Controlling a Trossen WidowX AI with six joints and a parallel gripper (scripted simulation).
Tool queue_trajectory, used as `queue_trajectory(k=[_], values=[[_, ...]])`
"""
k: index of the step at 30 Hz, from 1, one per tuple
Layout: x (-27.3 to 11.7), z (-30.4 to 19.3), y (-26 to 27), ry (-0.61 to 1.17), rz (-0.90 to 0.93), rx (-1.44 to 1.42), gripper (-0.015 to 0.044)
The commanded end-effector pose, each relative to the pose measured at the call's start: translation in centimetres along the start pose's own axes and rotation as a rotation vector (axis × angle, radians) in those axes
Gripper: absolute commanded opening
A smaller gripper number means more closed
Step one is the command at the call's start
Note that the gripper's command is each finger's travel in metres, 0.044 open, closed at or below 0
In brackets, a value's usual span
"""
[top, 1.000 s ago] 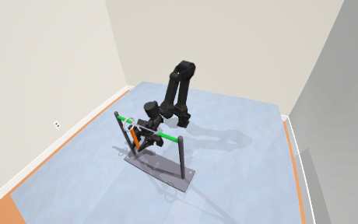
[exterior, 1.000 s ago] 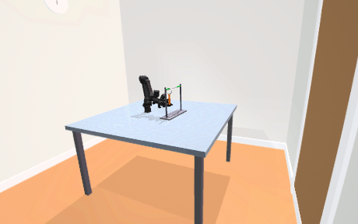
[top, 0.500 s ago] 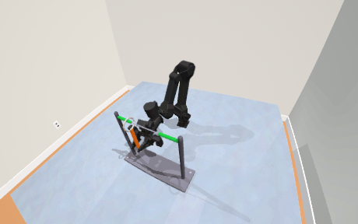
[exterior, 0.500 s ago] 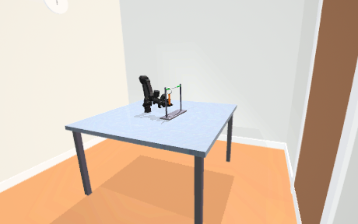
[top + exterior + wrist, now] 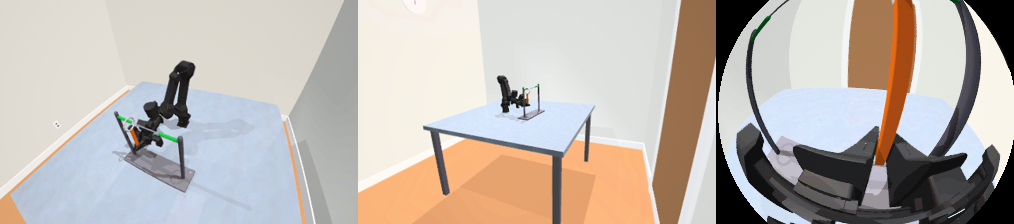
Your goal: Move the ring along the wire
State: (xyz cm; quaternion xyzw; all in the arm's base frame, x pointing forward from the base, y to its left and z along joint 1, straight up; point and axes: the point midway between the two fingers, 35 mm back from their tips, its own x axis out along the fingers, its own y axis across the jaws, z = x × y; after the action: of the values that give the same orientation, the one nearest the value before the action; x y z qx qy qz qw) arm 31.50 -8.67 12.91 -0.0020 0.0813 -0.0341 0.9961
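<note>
The ring (image 5: 123,125) (image 5: 529,92) is around the green part (image 5: 120,117) of the wire beside the far-left post in the top view. Its orange handle (image 5: 134,136) (image 5: 528,99) (image 5: 899,65) hangs down, slightly tilted. My gripper (image 5: 137,145) (image 5: 528,104) (image 5: 881,131) is shut on the handle's lower end, below the wire. The ring is out of the wrist view. The thin grey wire (image 5: 146,128) leads to the other green part (image 5: 168,137) (image 5: 761,27) at the other post (image 5: 181,159) (image 5: 749,70).
The posts stand on a grey base plate (image 5: 171,175) (image 5: 786,172) on the blue table (image 5: 233,167) (image 5: 494,132). My forearm and wrist reach in from the arm's side, close behind and below the grey wire in the top view.
</note>
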Motion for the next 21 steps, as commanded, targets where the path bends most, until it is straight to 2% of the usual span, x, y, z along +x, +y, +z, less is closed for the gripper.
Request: queue_trajectory(k=[1,21], values=[[0.0,0.0,0.0,0.0,0.0,0.0,-0.015],[-0.3,1.9,-0.2,-0.002,-0.006,-0.002,-0.015]])
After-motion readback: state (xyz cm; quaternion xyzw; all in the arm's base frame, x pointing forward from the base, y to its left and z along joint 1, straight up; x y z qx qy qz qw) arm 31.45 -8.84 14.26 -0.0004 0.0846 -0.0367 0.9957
